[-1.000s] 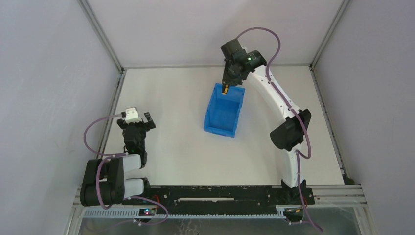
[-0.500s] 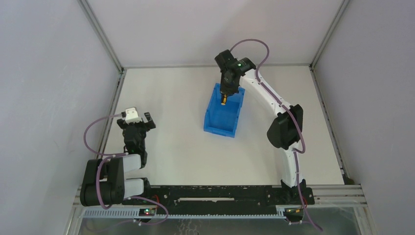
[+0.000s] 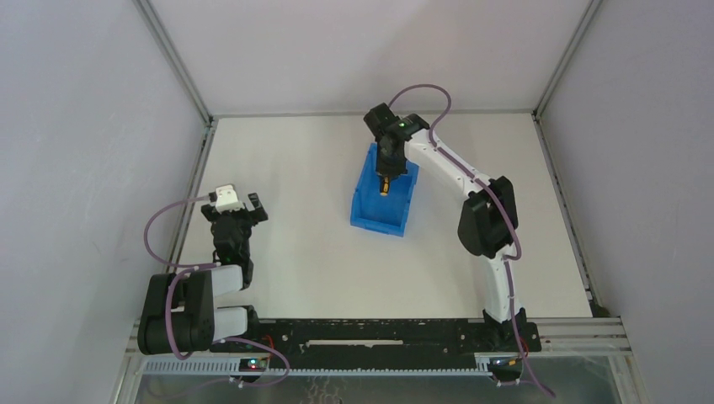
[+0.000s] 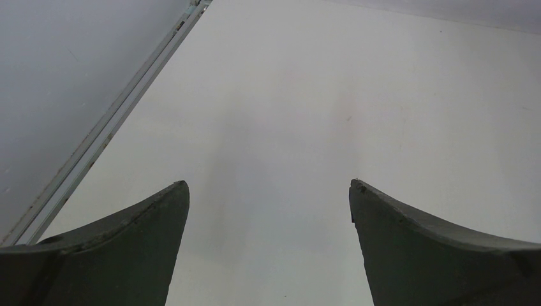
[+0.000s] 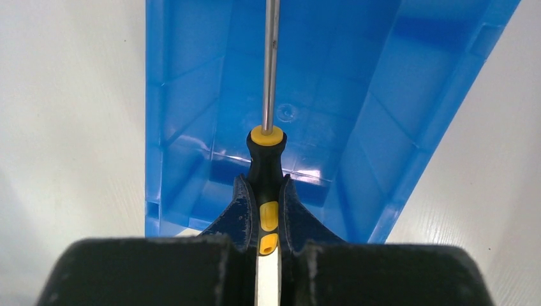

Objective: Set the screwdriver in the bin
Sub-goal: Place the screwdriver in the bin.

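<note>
Screwdriver [image 5: 266, 162], clamped by its handle in the right gripper [image 5: 263, 210], hangs over the open bin [image 5: 191, 76] with its shaft running along the bin's long axis, while the left gripper [image 4: 268, 210] sits spread and empty, well apart.

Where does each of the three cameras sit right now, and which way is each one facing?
Top external: fixed above and behind the bases, looking down at the table, both arms, the blue bin.
Left wrist: on the left arm, facing bare table; its open left pincer frames the bottom.
Right wrist: on the right arm, looking along the screwdriver down into the bin; the right pincer grips the handle.
Shared: top and right wrist both show bin, screwdriver and right pincer.
</note>
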### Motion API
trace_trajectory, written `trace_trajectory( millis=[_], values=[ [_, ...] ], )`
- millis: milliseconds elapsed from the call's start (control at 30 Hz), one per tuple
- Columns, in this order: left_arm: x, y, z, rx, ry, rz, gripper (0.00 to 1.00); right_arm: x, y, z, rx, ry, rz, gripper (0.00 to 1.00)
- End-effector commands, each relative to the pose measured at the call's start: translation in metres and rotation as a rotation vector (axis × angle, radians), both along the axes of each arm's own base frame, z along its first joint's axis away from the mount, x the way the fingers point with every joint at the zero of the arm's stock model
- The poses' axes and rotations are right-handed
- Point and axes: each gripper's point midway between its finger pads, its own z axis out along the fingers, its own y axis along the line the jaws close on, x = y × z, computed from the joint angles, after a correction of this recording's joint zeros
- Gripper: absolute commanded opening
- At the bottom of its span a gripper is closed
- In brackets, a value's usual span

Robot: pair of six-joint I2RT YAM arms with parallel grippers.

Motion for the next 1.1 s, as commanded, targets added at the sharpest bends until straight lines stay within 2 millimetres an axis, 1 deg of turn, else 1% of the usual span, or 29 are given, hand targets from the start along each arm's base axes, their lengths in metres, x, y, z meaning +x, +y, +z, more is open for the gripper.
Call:
trace_trajectory(
  millis=[0,267,467,833,1067],
  values=[
    [0.009,0.001,0.025,0.022,-0.074,0.004,1.00,0.004,0.011,0.005,0.004,-0.053,0.034,0.00],
    [0.009,0.001,0.025,0.022,-0.074,0.004,1.00,0.003,0.021,-0.012,-0.023,-0.042,0.121,0.00],
    [0.009,0.001,0.025,0.022,-0.074,0.003,1.00,0.000,0.017,-0.026,-0.062,-0.012,0.153,0.00],
    [0.010,0.001,0.026,0.022,-0.075,0.004,1.00,-0.001,0.016,-0.048,-0.094,0.028,0.187,0.00],
    [0.009,0.001,0.025,0.022,-0.074,0.004,1.00,-0.003,0.013,-0.058,-0.107,0.050,0.190,0.06]
  ],
)
